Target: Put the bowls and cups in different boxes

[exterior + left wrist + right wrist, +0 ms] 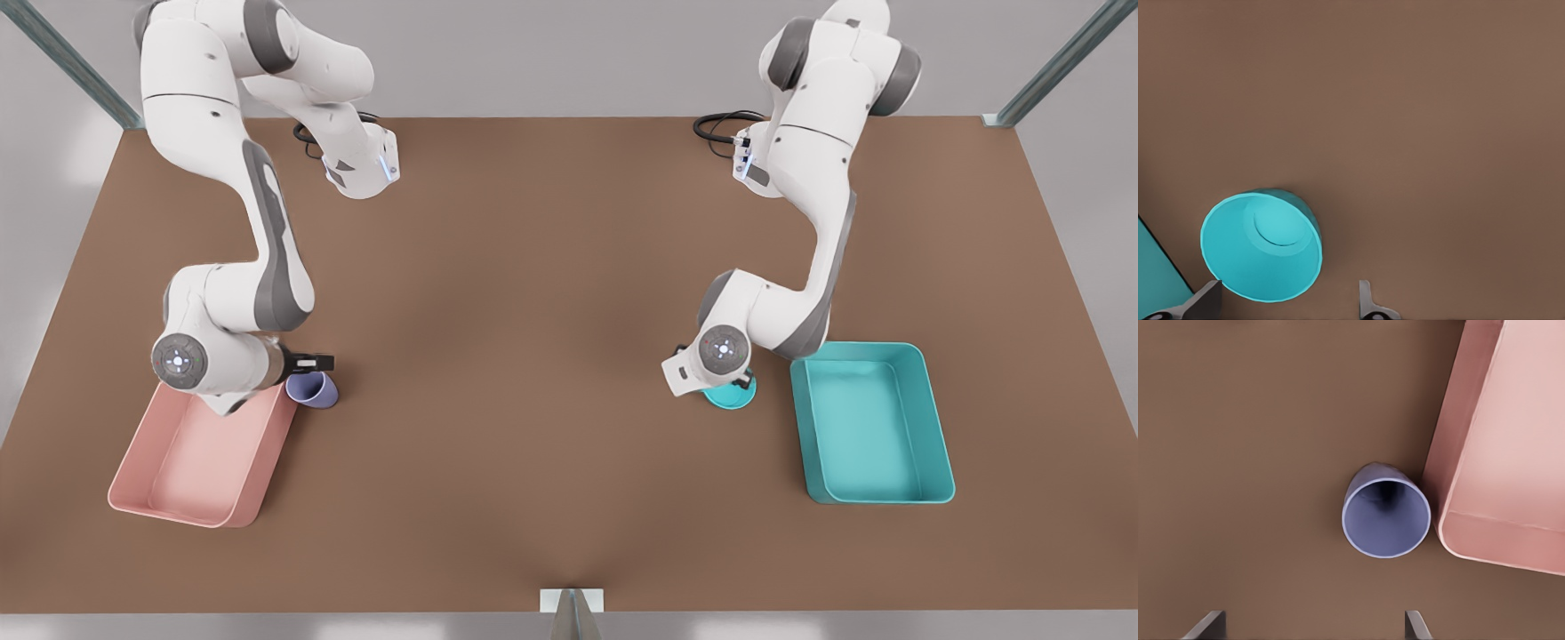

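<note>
The teal bowl (731,396) (1261,247) stands on the brown table just off the teal box (935,436) (1155,273), toward the front view's left. My left gripper (741,380) (1286,303) hovers over it, open, one fingertip (1207,297) at the bowl's rim. The lavender cup (313,389) (1386,519) stands upright against a corner of the pink box (196,462) (1511,453). My right gripper (311,363) (1313,627) hangs above the cup, open, with nothing between its fingers. Both boxes hold nothing.
The brown table (533,356) stretches wide between the two arms. Metal frame posts (1053,67) stand at the far corners, and a small bracket (572,604) sits at the near edge.
</note>
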Controlling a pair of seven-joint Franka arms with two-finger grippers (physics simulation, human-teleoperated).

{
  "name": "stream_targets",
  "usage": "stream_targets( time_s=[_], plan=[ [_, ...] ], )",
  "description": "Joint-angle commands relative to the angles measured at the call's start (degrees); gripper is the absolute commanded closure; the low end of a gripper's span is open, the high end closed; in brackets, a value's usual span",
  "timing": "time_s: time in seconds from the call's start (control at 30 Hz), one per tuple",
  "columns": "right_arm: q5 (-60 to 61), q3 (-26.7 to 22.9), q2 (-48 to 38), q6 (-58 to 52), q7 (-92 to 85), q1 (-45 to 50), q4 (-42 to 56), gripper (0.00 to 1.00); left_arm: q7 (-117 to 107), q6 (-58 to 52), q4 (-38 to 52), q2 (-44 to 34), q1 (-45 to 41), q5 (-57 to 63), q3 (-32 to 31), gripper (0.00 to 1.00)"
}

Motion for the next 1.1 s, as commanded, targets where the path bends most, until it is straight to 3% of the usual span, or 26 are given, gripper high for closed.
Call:
stream_targets(
  time_s=[0.0,0.33,0.4,0.47,0.5,0.57,0.6,0.73,0.8,0.87,0.93,0.97,1.0,1.07],
  plan=[
    [1.3,0.0,1.8,13.3,-0.8,-0.3,-0.2,0.0,0.2,13.1,-3.1,0.0,0.0,0.8,0.0,0.0],
    [0.6,-0.2,1.1,20.0,-0.7,-0.2,-10.1,0.0,-3.3,18.3,-10.7,2.2,-0.6,4.2,0.0,0.0],
    [0.5,-0.3,1.1,20.1,-0.8,-0.2,-11.6,0.0,-3.3,19.0,-10.6,2.8,-0.6,4.3,0.0,0.1],
    [0.4,-0.3,1.1,20.1,-0.8,-0.2,-13.1,0.0,-3.3,19.3,-10.5,3.0,-0.6,4.3,0.0,0.46],
    [0.4,-0.3,1.1,20.1,-0.8,-0.2,-13.2,0.0,-3.5,19.2,-10.4,3.1,-0.6,4.2,0.1,0.59],
    [0.3,-0.3,1.8,20.9,-0.8,0.0,-13.2,0.0,-4.4,18.7,-10.1,2.9,-0.6,4.2,0.2,0.73],
    [0.2,-0.3,2.5,21.1,-0.8,0.0,-13.2,0.0,-4.4,17.3,-10.1,2.2,-0.8,4.2,0.1,0.77],
    [-0.4,-0.3,4.4,22.0,-0.7,0.0,-13.1,0.0,-4.7,9.6,-7.8,-0.1,-1.0,4.3,0.2,0.79],
    [-0.3,-0.3,5.0,22.1,-0.7,0.0,-12.9,0.01,-4.7,-1.0,-1.6,-1.2,-0.4,7.1,0.3,0.79],
    [-0.3,-0.4,5.5,22.1,-0.7,0.0,-12.8,0.12,-4.7,-15.6,9.9,-2.8,4.9,7.3,1.2,0.79],
    [-0.4,-0.3,5.5,22.0,-0.7,-0.2,-12.8,0.44,-4.5,-17.4,13.7,-3.0,11.0,7.3,1.3,0.79],
    [-0.4,-0.4,5.5,21.8,-0.7,-0.2,-12.5,0.64,-4.5,-14.2,15.1,-1.4,15.3,7.2,1.4,0.79],
    [-0.3,-0.4,5.5,21.4,-0.7,-0.2,-12.3,0.76,-4.6,-11.6,15.1,-0.2,17.3,6.7,1.9,0.79],
    [-0.2,-0.3,5.2,20.1,-0.4,-0.2,-11.2,0.79,-4.1,-7.2,14.5,2.1,19.1,1.6,4.5,0.79]
  ],
)
